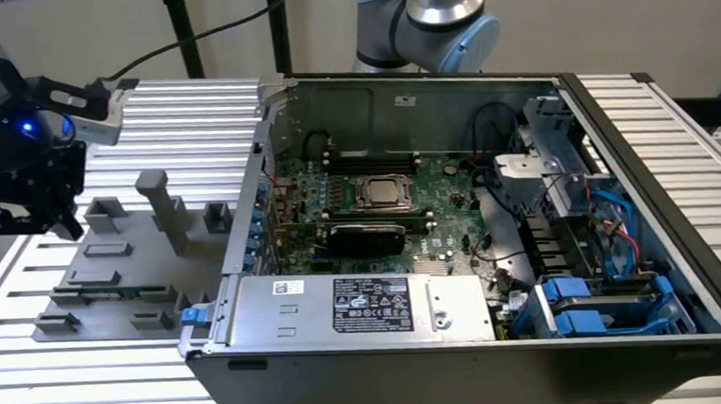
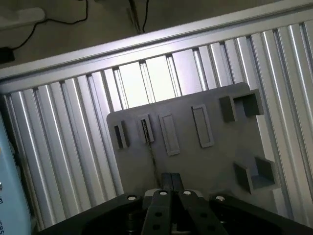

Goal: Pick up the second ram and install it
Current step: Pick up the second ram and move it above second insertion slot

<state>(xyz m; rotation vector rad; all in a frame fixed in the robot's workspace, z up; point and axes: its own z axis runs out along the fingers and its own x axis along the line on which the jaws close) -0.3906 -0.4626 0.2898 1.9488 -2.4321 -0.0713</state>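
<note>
The second ram (image 1: 111,294) is a thin green stick standing on edge between small grey blocks, low on the grey fixture plate (image 1: 127,263) at the exterior view's left. In the wrist view it shows as a thin dark line (image 2: 150,147) running across the plate (image 2: 195,156) toward the fingers. My gripper (image 1: 21,221) hangs above the plate's far left corner, up and to the left of the ram. Its fingers (image 2: 171,178) are shut together with nothing between them.
An open computer case (image 1: 470,346) fills the middle and right, with the motherboard and its CPU socket (image 1: 382,192) inside and memory slots (image 1: 371,154) behind the socket. One tall grey fixture post stands on the plate. The ribbed aluminium table (image 1: 179,110) surrounds everything.
</note>
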